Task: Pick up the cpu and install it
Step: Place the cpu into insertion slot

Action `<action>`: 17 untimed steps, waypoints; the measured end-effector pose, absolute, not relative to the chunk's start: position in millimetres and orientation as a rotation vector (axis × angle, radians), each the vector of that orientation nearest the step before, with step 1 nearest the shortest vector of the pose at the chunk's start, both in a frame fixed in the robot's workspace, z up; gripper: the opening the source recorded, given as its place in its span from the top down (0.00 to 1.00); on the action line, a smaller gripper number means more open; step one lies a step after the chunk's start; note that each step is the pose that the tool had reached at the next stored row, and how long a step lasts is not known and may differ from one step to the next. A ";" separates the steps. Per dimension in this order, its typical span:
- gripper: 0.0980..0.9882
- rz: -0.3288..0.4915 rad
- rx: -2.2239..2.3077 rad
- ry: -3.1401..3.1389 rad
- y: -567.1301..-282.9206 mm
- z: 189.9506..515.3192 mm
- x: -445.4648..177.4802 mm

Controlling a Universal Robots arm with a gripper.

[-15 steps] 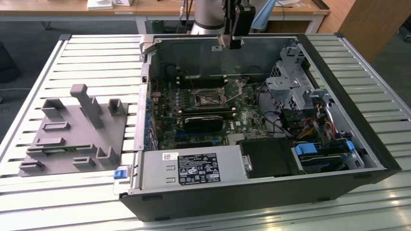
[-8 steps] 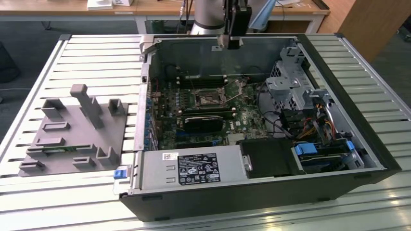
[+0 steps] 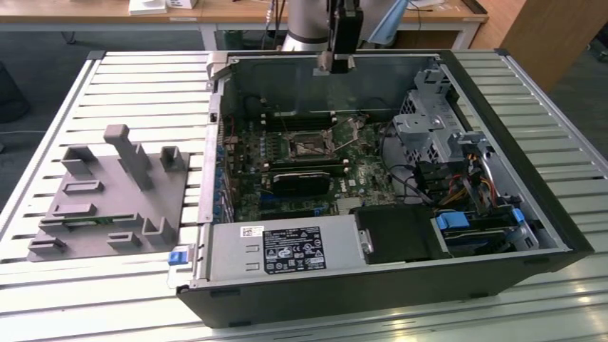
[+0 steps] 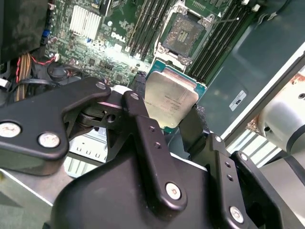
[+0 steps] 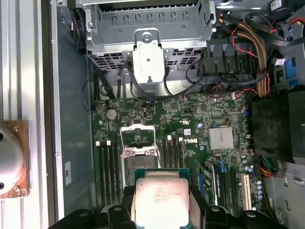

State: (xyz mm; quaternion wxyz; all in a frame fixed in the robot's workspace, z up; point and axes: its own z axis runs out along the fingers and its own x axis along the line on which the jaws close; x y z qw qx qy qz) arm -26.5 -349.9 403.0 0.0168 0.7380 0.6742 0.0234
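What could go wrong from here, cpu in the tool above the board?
1. The tool pinches the cpu by two opposite edges only; it may slip or tilt on release.
2. The cpu sits clear of the open socket; any offset or rotation on the way down could bend contacts.
3. Memory slots flank the socket closely; the tool might catch them.

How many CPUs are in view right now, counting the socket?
1. The cpu is clamped in the gripper above the motherboard, close to the socket, which looks open and empty. Parts of the case are hidden, so another could be out of sight.
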 end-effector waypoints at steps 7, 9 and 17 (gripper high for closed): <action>0.51 0.072 2.297 2.092 -349.9 402.8 -28.7; 0.51 0.072 2.297 2.092 -349.9 402.8 -28.7; 0.51 0.073 2.265 2.128 -350.0 401.1 -28.8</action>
